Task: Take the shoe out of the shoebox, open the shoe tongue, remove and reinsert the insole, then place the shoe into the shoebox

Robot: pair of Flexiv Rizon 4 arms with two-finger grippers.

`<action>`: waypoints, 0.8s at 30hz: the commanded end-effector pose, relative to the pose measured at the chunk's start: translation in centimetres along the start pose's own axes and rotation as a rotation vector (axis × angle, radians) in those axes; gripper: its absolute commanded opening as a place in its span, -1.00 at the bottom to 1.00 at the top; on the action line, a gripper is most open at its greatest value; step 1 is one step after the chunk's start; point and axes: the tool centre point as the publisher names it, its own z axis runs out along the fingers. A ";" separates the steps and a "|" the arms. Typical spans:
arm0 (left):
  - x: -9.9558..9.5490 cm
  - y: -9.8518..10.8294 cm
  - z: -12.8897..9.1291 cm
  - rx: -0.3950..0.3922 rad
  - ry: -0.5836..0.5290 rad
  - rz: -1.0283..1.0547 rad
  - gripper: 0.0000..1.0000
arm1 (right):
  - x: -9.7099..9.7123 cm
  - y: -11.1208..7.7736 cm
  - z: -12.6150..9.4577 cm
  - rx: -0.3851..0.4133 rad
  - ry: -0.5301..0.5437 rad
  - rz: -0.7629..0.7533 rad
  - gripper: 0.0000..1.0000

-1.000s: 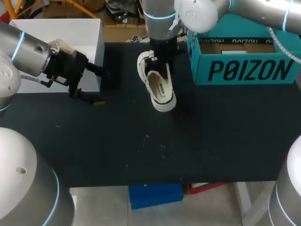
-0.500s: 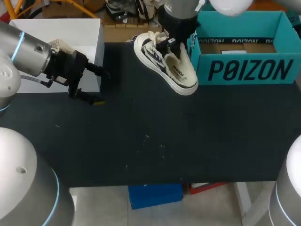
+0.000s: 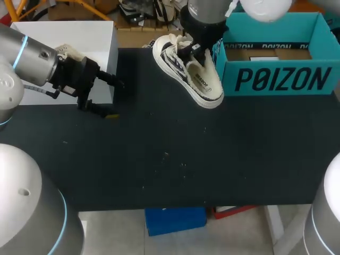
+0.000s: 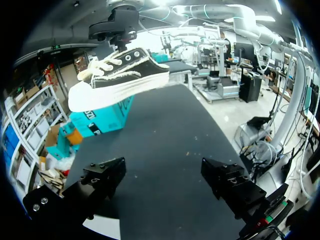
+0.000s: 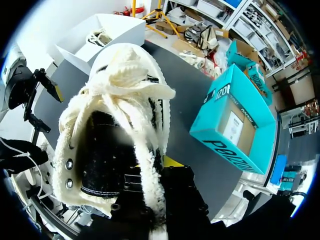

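Head view, right pincer (image 3: 194, 52) pinching shoe (image 3: 206, 84), axis diagonal, toe far-left, heel beside shoebox (image 3: 276, 79), left pincer (image 3: 113, 97) spread.

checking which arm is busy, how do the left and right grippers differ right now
The left gripper has its jaws open and empty; the right gripper is shut on the shoe. The left hangs by the white box; the right is beside the teal shoebox. Both are above the table.

Matte black table (image 3: 175, 170), pale specks scattered, even light
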 end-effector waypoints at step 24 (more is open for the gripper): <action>0.1 0.0 0.1 -0.002 -0.003 0.001 1.00 | -14.9 3.4 1.1 0.075 -0.010 -0.610 -1.00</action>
